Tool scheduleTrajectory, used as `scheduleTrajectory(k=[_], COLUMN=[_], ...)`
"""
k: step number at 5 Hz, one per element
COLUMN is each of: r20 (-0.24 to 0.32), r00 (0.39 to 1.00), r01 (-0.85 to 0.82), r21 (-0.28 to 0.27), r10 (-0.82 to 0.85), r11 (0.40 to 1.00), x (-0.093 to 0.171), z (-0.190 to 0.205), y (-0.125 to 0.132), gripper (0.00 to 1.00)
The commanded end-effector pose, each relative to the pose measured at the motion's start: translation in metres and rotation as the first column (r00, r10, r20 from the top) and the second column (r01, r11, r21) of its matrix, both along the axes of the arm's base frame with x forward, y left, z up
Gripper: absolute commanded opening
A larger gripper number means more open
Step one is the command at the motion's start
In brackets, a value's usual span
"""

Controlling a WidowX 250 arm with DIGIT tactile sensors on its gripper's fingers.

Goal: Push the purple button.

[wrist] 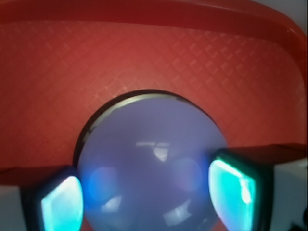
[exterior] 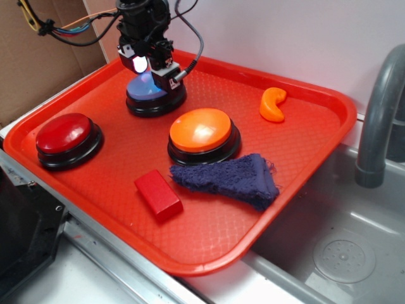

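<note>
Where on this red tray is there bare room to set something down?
Bare patches on the red plastic tray: the near edge below the red block, and the far right corner past the orange curved piece. The middle is crowded around the orange dome button.

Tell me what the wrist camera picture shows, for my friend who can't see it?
A big round purple button with a black rim fills the lower middle, right under the camera. The robot tool's two glowing teal fingertips sit wide apart on either side of it. A bumpy red tray lies behind.

Red tray (exterior: 316, 101), purple button (exterior: 149, 95), orange button (exterior: 202, 130), red button (exterior: 63, 133), red block (exterior: 158, 194), blue cloth (exterior: 231, 177), orange piece (exterior: 273, 104)
</note>
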State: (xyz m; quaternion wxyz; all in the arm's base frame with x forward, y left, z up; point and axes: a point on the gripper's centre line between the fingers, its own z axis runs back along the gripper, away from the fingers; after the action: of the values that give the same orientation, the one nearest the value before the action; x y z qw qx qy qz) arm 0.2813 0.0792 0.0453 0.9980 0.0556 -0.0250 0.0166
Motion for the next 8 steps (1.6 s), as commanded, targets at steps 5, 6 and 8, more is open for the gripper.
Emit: scheduleTrajectory(k=[5, 6, 8], r20=[0.255, 0.263, 0.281], r00=[0.967, 0.965, 0.960], r01=[0.000, -0.009, -0.012], r21=[0.008, 0.004, 0.035], r10=[-0.002, 0.008, 0.001], r11=[1.000, 1.000, 0.999], x=[-0.046, -0.051, -0.059], z=[0.110, 0.118, 0.133], y=[-0.001, -0.003, -0.009], gripper=[1.00, 1.00, 1.00])
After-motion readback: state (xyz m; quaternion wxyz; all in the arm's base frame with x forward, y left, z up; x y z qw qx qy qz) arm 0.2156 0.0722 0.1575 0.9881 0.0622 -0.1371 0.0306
